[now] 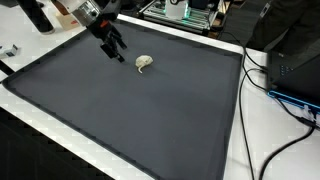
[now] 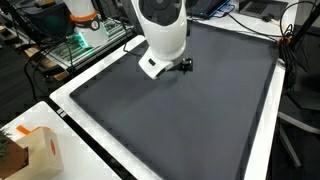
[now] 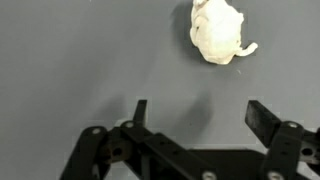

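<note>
**Dark mat, one little lump on it**

A big dark grey mat point(image 1: 120, 110) covers most of a white table point(image 1: 245, 130), which shows as a border round the mat. Only a small cream lump point(image 1: 144, 64) sits on the mat, near its far edge.

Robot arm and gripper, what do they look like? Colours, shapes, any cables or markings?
The arm is glossy white, with smooth, rounded, bulbous housings. The gripper is matte black, with two flat, squared-off fingers carried on jointed link bars with round pivot pins. No cables can be made out on either, but an orange-red marking shows on the wrist just above the gripper.
</note>
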`<action>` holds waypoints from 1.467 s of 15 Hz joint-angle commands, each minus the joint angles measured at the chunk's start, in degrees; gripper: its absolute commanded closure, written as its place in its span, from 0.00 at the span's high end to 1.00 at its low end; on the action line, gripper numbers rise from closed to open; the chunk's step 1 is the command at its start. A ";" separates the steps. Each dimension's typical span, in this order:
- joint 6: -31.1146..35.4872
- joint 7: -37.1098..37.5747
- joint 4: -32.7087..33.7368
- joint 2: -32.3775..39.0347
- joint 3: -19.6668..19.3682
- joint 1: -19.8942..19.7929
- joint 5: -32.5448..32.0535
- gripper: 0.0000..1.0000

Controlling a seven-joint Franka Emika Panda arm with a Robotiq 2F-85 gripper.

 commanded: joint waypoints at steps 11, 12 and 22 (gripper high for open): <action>-10.17 12.28 14.32 6.25 0.17 9.79 -26.09 1.00; -10.62 12.52 15.08 6.65 0.25 10.69 -27.98 1.00; -10.29 11.62 15.71 6.72 1.53 19.41 -44.72 1.00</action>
